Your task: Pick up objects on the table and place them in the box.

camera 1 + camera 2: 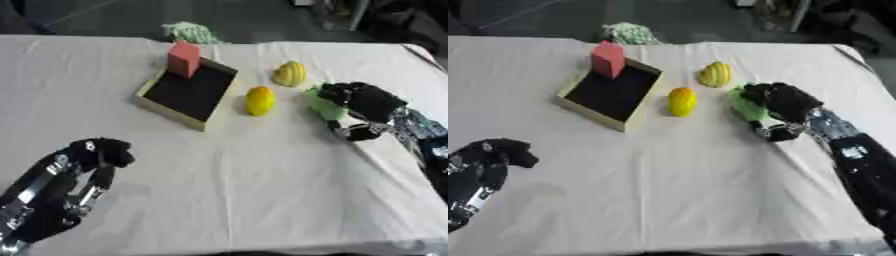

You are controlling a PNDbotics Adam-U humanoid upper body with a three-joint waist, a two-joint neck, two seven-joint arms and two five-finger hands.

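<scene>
- Nearest the camera, the left hand (74, 172) sits at the lower left corner of the white tablecloth (262, 200), palm side showing silver links along a black frame; its fingers are curled over at the tips and hold nothing.
- Cloth covers the whole table, soft and faintly creased, with a fold line running down its middle.
- Right hand (785, 107) comes in from the right edge, its black and silver forearm angled toward the table's centre. Its dark fingers are spread open round a pale green object (747, 106), which rests on the cloth and shows only at the hand's left side; its shape cannot be made out.
- Just left of that hand lies a yellow oval fruit (260, 100), smooth, with an orange tint at its top, standing on end beside the box.
- Behind it, farther from the camera, lies a second yellow piece (290, 73), ribbed crosswise, apart from the first.
- Left of both sits the box (166, 107), a shallow rectangular tray with pale tan walls and a black floor, turned askew to the table edge.
- A red block (183, 58), plain and matte with flat faces, stands upright in the box's far corner.
- At the table's far edge, beyond the box, lies a pale green knitted-looking bundle (191, 32).
</scene>
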